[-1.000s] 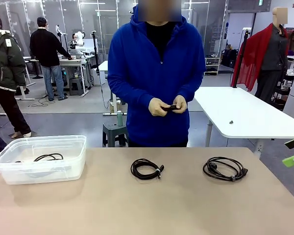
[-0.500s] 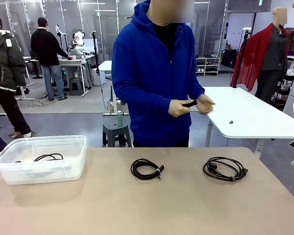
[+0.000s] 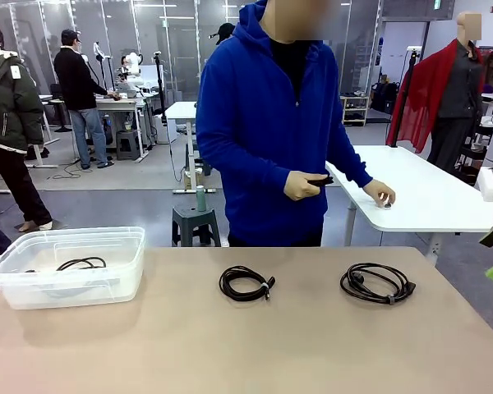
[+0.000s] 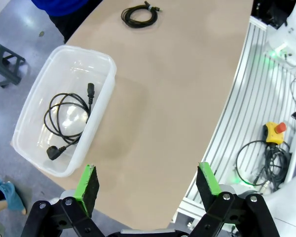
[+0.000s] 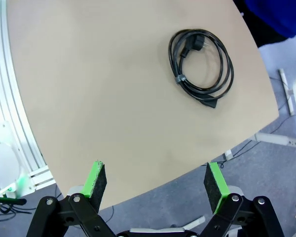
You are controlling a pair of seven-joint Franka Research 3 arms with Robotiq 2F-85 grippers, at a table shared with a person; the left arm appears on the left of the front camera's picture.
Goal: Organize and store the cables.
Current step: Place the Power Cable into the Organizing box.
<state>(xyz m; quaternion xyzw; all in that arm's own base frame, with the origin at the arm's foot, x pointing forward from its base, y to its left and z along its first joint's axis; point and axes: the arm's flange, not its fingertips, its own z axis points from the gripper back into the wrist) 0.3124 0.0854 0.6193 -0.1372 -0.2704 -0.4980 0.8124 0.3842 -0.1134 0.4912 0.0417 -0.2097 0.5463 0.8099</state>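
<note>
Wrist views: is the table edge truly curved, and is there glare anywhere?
Left wrist view: the table edge bows, a wide-angle effect, and the bin floor shines with glare. Right wrist view: the same bowing. Front view: the edge runs straight.

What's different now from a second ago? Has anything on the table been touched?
The person shifted toward picture right and parted their hands. One hand now reaches to the white table behind, and the other hand keeps a small black item. Nothing on the tan table moved: the middle coil, the right coil and the binned cable lie as before.
</note>
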